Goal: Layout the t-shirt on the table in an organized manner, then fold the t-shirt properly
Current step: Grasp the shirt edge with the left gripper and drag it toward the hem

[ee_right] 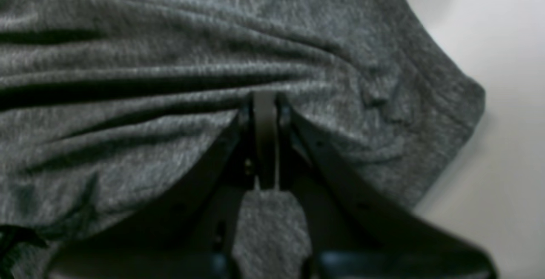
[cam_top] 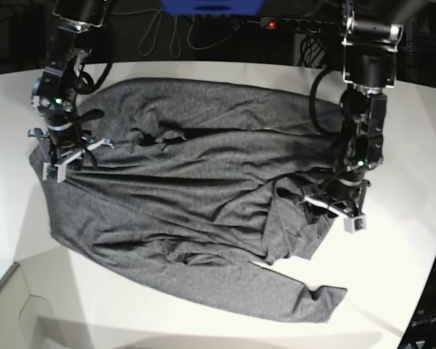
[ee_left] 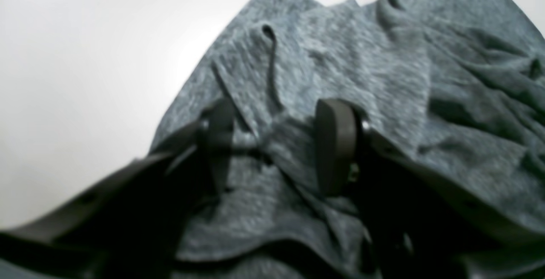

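The dark grey t-shirt lies spread and wrinkled across the white table, one long sleeve trailing toward the front right. At the shirt's bunched right side, my left gripper stands low over the folds. In the left wrist view it is open, with rumpled cloth lying under and between the parted fingers. My right gripper is at the shirt's left edge. In the right wrist view it is shut, its pads pressed together on a pinch of the fabric, which pulls into long creases.
Bare tabletop shows beside the shirt, and more past its rounded corner. Cables and a power strip lie beyond the table's far edge. The table's front-left edge drops off to a lower surface.
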### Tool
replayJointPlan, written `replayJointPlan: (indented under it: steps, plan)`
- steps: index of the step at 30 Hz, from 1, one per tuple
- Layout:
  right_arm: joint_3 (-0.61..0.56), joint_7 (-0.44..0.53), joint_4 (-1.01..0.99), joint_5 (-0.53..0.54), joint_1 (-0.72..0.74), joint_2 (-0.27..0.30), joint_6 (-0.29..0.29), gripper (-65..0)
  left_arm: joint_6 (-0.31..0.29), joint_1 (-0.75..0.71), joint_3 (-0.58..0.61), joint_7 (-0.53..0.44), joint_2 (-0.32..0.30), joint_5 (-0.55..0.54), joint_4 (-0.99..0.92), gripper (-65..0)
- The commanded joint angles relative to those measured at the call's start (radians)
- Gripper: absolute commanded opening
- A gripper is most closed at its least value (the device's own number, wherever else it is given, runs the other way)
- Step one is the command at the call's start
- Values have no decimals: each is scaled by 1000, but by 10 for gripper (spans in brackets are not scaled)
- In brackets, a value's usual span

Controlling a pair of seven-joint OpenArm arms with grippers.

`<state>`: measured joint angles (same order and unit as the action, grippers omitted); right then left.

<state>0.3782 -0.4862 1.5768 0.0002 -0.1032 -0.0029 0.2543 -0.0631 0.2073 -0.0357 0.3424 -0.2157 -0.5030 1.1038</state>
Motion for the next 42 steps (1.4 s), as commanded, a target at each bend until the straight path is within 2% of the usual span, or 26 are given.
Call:
replayJointPlan:
  steps: [1,5,10,15,16,18,19,25,31,35,42]
  plan:
    - [0,24,18,5,12,4,-3,-643,-5,25,-2,-19,-6,-6,6,-348]
    - [0,25,15,5,15,5,-3,-643,-5,27,0,-18,-6,-6,-3,-351]
    - [0,25,12,5,18,5,-3,-642,-7,31,64,-26,-14,-6,-3,-459]
    - [0,25,12,5,18,5,-3,-642,-7,33,70,-26,-14,-6,-3,-507]
    - [0,25,12,5,18,5,-3,-642,-7,33,70,-26,-14,-6,-3,-529]
    - [0,25,12,5,18,7,-3,-642,-7,33,70,-26,-14,-6,-3,-628]
    - [0,25,12,5,18,8,-3,-642,-7,36,69,-26,-14,-6,-3,-650]
    - [0,25,12,5,18,8,-3,-642,-5,68,66,-19,-15,-6,63,-649]
    - [0,25,12,5,15,7,-3,-642,1,212,66,-16,-17,-6,132,-649]
    - [2,25,18,5,7,8,-3,-642,3,327,69,-16,-44,-6,115,-649]
    - [0,30,27,5,-45,7,-3,-643,-4,467,67,-16,-47,-6,-29,-649]
